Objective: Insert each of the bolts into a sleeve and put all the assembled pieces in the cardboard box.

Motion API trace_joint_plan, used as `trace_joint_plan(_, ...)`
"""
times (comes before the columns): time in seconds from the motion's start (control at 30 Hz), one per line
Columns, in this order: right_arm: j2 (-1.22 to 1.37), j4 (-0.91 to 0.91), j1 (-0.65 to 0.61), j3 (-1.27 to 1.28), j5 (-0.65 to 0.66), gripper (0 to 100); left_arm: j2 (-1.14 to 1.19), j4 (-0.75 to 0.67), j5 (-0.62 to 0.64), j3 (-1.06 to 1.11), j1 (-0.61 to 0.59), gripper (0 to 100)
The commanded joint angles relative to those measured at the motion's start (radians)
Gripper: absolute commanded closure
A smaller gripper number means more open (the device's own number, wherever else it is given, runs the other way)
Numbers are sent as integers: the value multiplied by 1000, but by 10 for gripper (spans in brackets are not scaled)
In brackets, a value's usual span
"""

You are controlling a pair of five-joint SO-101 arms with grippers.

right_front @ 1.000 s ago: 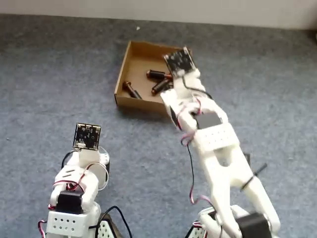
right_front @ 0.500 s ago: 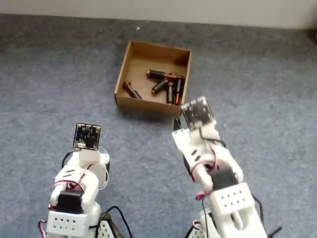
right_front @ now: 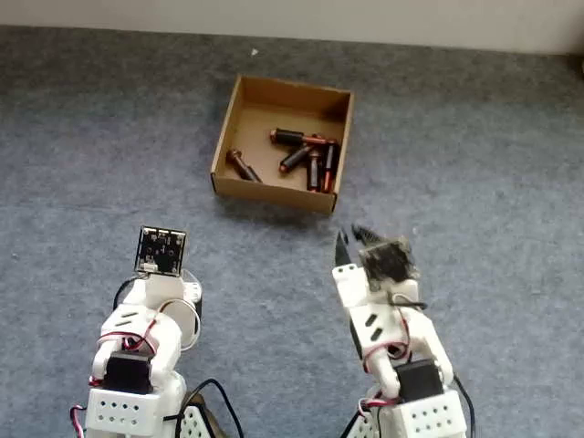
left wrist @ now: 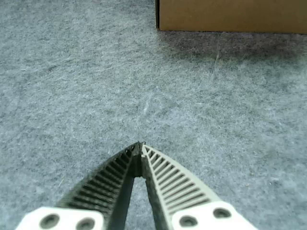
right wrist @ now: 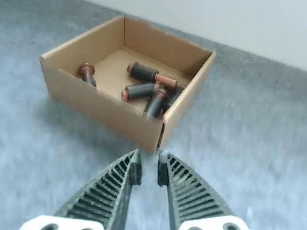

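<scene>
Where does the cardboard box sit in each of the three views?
High view: cardboard box at upper centre, on the grey carpet.
Left wrist view: its near wall, far ahead of the left gripper.
Right wrist view: whole box, close ahead of the right gripper.
Shared landmark: the box's near wall.

light: bright, diffuse | shadow: soft, on carpet (right_front: pixel 91 137) beside cardboard box (right_front: pixel 274 193)

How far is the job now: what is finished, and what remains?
Done: several assembled pieces lie in the cardboard box. In hand: nothing; the left gripper is shut and empty, the right gripper slightly open and empty. Left: probably nothing.
</scene>
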Motion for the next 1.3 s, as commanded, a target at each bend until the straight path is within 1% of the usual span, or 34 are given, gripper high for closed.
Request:
trace_joint_plan(0.0,-50,53,39,148,-11,950,-2,2,-3,19,-15,979)
trace_joint_plan(0.1,-31,113,54,148,-11,950,-2,0,-3,19,-15,979)
trace_joint_plan(0.27,-33,266,90,148,-11,950,-2,-2,-3,19,-15,979)
trace_joint_plan(0.53,-31,674,91,148,-3,950,-2,0,-3,19,-15,979)
trace_joint_plan(0.6,-33,748,93,148,-5,950,-2,3,-3,19,-15,979)
trace_joint_plan(0.67,-30,739,91,148,-5,950,-1,28,-5,19,-15,979)
trace_joint_plan(0.8,-30,740,91,148,-5,950,-2,181,-5,19,-15,977)
trace_joint_plan(0.87,-30,740,91,148,-5,950,-4,233,-5,19,-15,978)
trace_joint_plan(1.27,-30,740,91,148,-5,950,-4,239,-3,19,-10,978)
